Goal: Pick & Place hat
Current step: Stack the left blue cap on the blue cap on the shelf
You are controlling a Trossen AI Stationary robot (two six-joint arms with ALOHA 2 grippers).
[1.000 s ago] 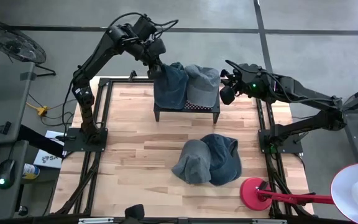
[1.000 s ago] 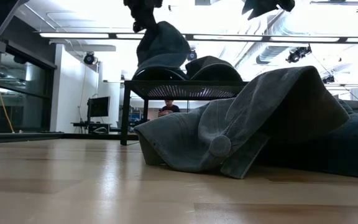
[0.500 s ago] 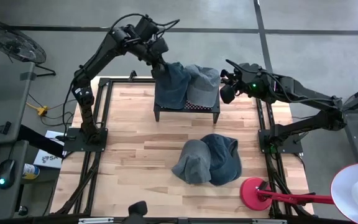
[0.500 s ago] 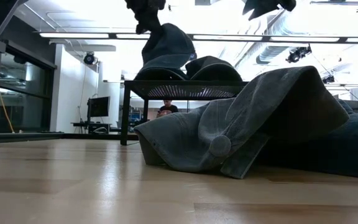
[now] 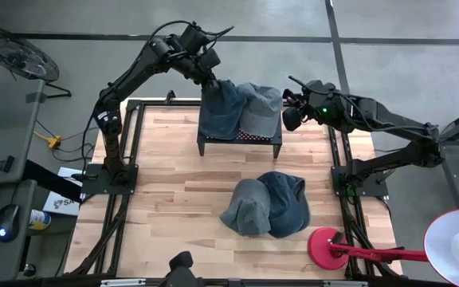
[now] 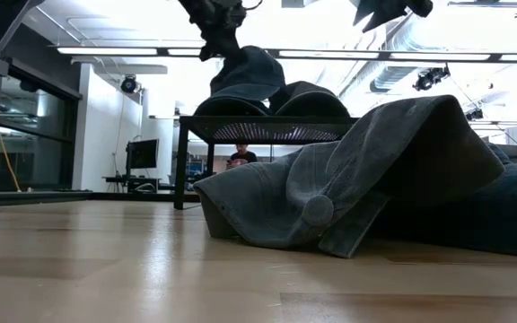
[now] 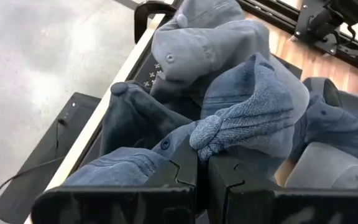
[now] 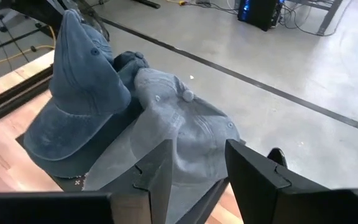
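- The left claw is seen at the far edge of the bench, above the left end of a small dark rack.
- The left claw is fully closed, and a fold of the dark blue hat is pinched between its fingers; in the left wrist view the bunched cloth is seen just in front of the fingertips.
- The dark blue hat is held by its top, probably so that the rest of it can hang down and settle on the rack; its lower part already lies on another dark hat on the rack, while the top is drawn up towards the claw.
- A lighter grey hat lies on the same rack, touching the dark blue one on its right side.
- The right claw is kept just beside the right end of the rack, near the grey hat. Its fingers are parted and nothing is held between them.
- It is judged that the right arm only waits there, so that the way is left free for the left arm.
- Two more hats, a grey one and a blue one, lie together on the bench in front of the rack, overlapping each other; it is judged that they wait to be picked.
- The placing seems almost done: only the release of the dark blue hat is missing.
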